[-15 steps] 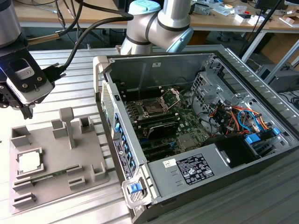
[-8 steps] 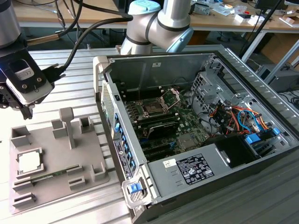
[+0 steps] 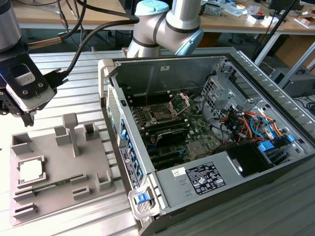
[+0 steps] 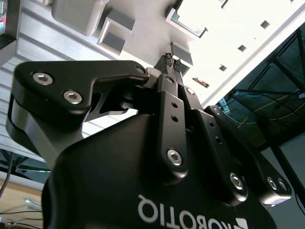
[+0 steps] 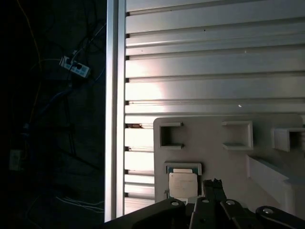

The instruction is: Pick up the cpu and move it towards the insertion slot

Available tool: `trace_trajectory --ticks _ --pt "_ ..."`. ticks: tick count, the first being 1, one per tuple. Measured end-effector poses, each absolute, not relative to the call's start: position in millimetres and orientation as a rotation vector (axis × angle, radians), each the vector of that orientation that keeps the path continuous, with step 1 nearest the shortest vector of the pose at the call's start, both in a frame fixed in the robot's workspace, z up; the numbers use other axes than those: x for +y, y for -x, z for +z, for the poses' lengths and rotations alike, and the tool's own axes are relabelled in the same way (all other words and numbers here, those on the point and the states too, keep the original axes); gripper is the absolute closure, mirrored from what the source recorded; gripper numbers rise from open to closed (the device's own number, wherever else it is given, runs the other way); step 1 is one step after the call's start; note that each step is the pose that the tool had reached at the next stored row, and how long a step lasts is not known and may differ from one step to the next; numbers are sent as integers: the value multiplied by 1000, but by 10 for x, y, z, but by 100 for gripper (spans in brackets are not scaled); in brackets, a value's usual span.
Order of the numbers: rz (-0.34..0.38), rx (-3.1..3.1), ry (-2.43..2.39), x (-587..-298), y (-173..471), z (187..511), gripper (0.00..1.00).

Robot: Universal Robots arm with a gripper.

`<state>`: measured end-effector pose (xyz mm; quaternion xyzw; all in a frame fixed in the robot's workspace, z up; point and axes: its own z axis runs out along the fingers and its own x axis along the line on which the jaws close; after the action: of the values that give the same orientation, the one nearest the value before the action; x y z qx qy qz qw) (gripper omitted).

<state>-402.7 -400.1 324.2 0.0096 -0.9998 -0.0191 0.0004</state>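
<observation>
Standing between cpu (image 3: 30, 170) and insertion slot (image 3: 160, 114): tray posts (image 3: 73, 133), case wall (image 3: 122, 132).

A table (image 3: 83, 98) of ribbed aluminium slats carries 2 large things. On the exterior view's left, toward the near edge, a flat grey tray (image 3: 59, 157) lies directly on the slats, with its moulded recesses and upright posts facing up. Just beside it, on the exterior view's right, an open computer case (image 3: 162, 78) lies on its side, reaching from near to far across the table.
</observation>
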Motion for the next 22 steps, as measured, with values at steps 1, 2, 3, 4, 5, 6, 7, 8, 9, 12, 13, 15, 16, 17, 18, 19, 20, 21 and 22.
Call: trace_trajectory --ticks 1,2,3,4,5,6,7,8,9,12,13,15,16,17,18,19,20,21,22 --pt "-60 -3140 -30 -4001 4028 3240 89" --pt "-60 -3140 -30 -4001 4028 3237 89" --pt "-60 -3140 -30 -4001 4028 3235 89" --pt "-60 -3140 -30 -4001 4028 3233 89" --pt "-60 -3140 -30 -4001 4029 3231 89" --pt "-60 -3140 -30 -4001 4029 3229 89" --pt "-60 -3140 -30 -4001 4030 3226 89" --pt "-60 -3140 -30 -4001 4030 3224 89" --pt "-60 -3140 -30 -4001 4030 3220 89" --pt "-60 -3140 -30 -4001 4030 3208 89" --pt "-60 -3140 -30 -4001 4030 3205 89" --pt "-60 -3140 -30 -4001 4030 3198 89" --pt "-60 -3140 -30 -4001 4030 3195 89" --pt "-60 -3140 -30 -4001 4030 3191 89" --pt "-60 -3140 -30 -4001 4030 3189 89" --pt "-60 -3140 -30 -4001 4031 3186 89" --pt "-60 -3140 -30 -4001 4030 3184 89" --pt "-60 -3140 -30 -4001 4031 3182 89" --pt "-60 -3140 -30 -4001 4031 3179 89"
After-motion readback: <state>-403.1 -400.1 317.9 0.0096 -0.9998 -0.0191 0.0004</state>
